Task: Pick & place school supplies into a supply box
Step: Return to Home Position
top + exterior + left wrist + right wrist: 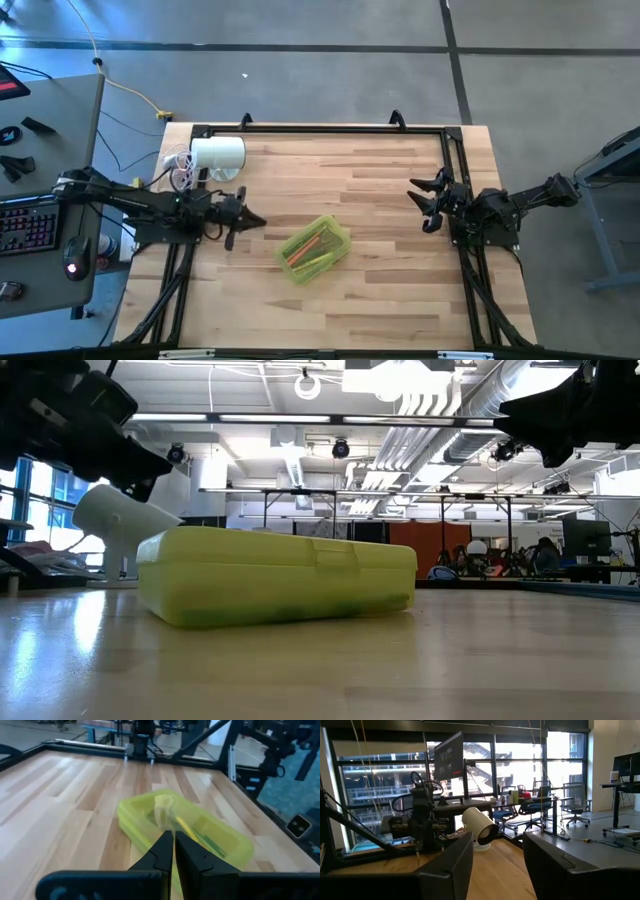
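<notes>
Left gripper (258, 221): fingers clenched, empty, box's (315, 250) 10 o'clock.
Right gripper (420, 208): fingers released, 2 o'clock.
Risk: I may clip box retracting left.

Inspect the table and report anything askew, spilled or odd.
Only a small thing: the shallow translucent yellow-green plastic box sits skewed, diagonal to the planks of the wooden table. Its lid looks shut in the low view, with pens visible inside and none loose on the wood.

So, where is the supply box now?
In the high view the box lies closed near the middle of the table, just off the left gripper, with the white cylinder farther away toward the far left corner.
</notes>
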Robot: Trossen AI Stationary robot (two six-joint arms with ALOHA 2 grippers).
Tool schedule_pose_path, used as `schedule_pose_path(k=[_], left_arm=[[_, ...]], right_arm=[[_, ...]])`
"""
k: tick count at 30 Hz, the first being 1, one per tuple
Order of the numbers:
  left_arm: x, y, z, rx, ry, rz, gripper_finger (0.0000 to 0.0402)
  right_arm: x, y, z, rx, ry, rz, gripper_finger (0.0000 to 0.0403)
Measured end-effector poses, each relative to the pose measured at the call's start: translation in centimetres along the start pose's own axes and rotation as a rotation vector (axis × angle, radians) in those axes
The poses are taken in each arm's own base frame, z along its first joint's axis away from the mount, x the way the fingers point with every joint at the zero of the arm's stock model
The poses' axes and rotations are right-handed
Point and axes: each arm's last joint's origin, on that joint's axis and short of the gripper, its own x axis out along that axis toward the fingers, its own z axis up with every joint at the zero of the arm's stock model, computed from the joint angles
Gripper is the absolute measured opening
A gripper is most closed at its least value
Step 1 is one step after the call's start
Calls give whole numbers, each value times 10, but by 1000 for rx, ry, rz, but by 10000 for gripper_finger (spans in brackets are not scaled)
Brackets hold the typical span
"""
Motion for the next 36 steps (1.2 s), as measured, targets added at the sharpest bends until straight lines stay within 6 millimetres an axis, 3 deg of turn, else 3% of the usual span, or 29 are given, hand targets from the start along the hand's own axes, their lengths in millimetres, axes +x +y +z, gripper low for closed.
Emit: schedule_pose_path(k=[36], left_arm=[[0, 4, -6, -3, 21, 72, 56]], right_arm=[[0, 0, 0, 0, 0, 0, 158]])
